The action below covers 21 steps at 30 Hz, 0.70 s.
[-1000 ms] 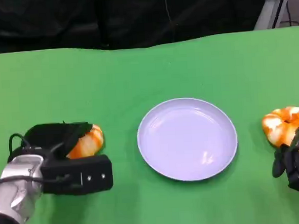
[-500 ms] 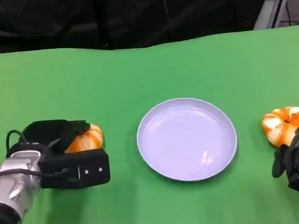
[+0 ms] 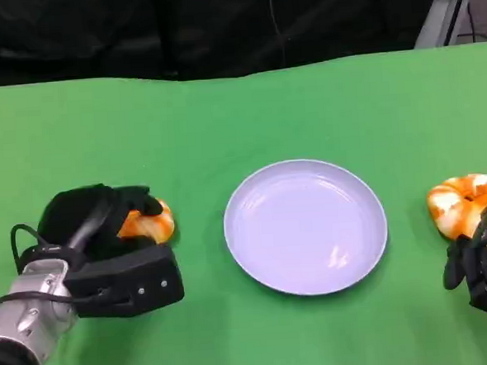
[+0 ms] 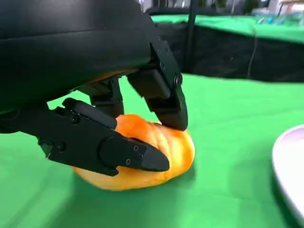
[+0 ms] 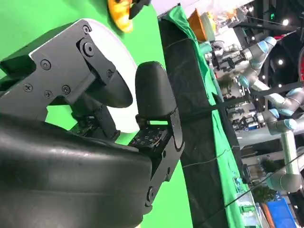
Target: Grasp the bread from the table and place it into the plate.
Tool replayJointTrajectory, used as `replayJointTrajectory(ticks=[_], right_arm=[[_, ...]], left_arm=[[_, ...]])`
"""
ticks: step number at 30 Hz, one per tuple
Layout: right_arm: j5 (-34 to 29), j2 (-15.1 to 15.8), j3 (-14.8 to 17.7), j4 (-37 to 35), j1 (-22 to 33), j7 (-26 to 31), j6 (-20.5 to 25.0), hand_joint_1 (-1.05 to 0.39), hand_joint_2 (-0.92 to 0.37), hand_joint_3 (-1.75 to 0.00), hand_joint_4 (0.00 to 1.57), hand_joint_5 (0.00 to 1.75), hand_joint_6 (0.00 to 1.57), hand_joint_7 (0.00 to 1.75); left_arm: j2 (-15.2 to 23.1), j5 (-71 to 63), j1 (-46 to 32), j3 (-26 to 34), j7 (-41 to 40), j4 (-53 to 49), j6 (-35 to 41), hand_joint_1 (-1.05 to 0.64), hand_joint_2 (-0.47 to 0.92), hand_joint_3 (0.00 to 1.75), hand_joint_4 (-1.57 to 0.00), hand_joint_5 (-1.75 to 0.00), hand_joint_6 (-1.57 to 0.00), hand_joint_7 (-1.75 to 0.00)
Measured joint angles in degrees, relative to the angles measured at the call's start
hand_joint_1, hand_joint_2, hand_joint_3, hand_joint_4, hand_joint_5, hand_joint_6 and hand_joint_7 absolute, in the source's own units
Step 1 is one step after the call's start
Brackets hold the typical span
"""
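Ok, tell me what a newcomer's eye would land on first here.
The left hand closed over an orange bread roll on the green table, left of the plate. Then the pale plate in the middle, with nothing on it, and a second roll at the right edge by the right hand.

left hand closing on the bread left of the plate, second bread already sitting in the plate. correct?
Not quite. The plate has nothing in it; the second bread lies on the green table to the plate's right, near the right hand, as the head view shows. The rest holds: the left hand has its fingers around the bread left of the plate.
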<state>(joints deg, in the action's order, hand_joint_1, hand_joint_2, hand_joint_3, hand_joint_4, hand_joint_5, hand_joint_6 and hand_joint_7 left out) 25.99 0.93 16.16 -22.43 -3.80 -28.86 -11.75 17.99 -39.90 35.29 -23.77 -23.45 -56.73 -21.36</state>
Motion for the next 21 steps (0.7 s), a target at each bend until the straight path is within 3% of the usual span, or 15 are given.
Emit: replayJointTrajectory(ticks=[6,15,18,21], right_arm=[[0.01,0.01,0.06,0.0,0.01,-0.11,0.0,-0.06,-0.41,-1.47,0.91,1.75,0.76,1.72],[-0.02,0.01,0.11,0.31,0.11,0.06,0.05,-0.05,-0.41,-1.48,0.91,1.75,0.76,1.73],[-0.02,0.01,0.13,0.4,0.13,0.06,0.04,-0.05,-0.4,-1.48,0.91,1.75,0.76,1.73],[-0.02,0.01,0.14,0.42,0.14,0.05,0.04,-0.05,-0.41,-1.49,0.91,1.75,0.76,1.73]], left_arm=[[1.0,-0.01,-1.32,0.1,-1.13,7.15,-2.05,-0.12,0.9,0.43,-0.65,-1.75,-0.54,-1.73],[2.67,3.29,-4.16,3.35,5.66,26.96,-3.78,-0.09,0.84,0.42,-0.66,-1.75,-0.72,-1.44],[2.21,4.03,-4.18,3.77,8.33,31.8,-2.97,-0.05,0.82,0.43,-0.67,-1.75,-0.68,-1.54],[-0.16,4.43,-4.1,3.41,9.96,33.0,-2.71,-0.04,0.83,0.45,-0.7,-1.73,-0.73,-1.46]])
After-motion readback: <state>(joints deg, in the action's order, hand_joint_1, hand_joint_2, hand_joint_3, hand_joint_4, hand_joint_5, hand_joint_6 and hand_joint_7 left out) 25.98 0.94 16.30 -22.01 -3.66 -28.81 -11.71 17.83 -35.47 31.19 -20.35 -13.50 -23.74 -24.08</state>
